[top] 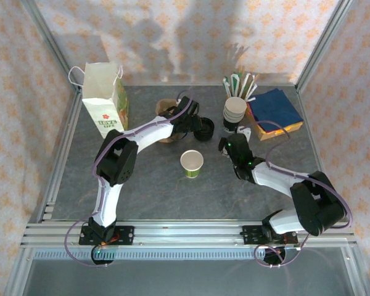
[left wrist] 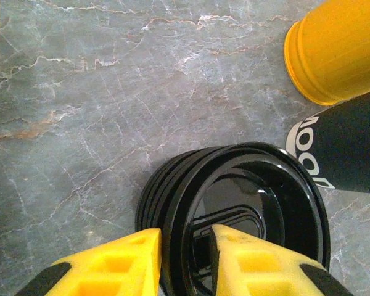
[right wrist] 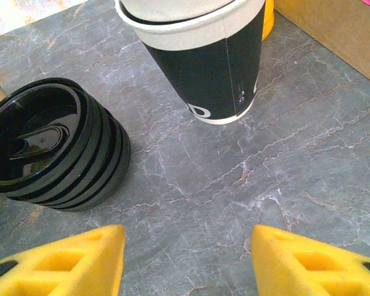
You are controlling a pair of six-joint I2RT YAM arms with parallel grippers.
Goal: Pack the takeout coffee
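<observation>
Left hand (left wrist: 185, 262) is nearly closed on the stack of black lids (left wrist: 234, 209). One yellow finger sits outside the stack's wall and the other inside the top lid, with the rim between them. The stack sits upright on the grey marbled surface (left wrist: 98, 111). Just beyond this hand, to its right, stands the stack of cups (left wrist: 351, 154) with dark walls, and past that a yellow-orange cylinder (left wrist: 333, 49). The right hand (right wrist: 185, 259) hangs above bare surface with its fingers spread wide and nothing between them. The lids lie ahead of it to the left and the stacked cups straight ahead, both apart from it. From above, the paper cup (top: 192, 163) stands upright and lidless, cream rim up. It is between the two hands, nearer the arm bases than either, and touches neither. A paper bag (top: 105, 102) stands well apart from the left hand, off beyond its elbow.
</observation>
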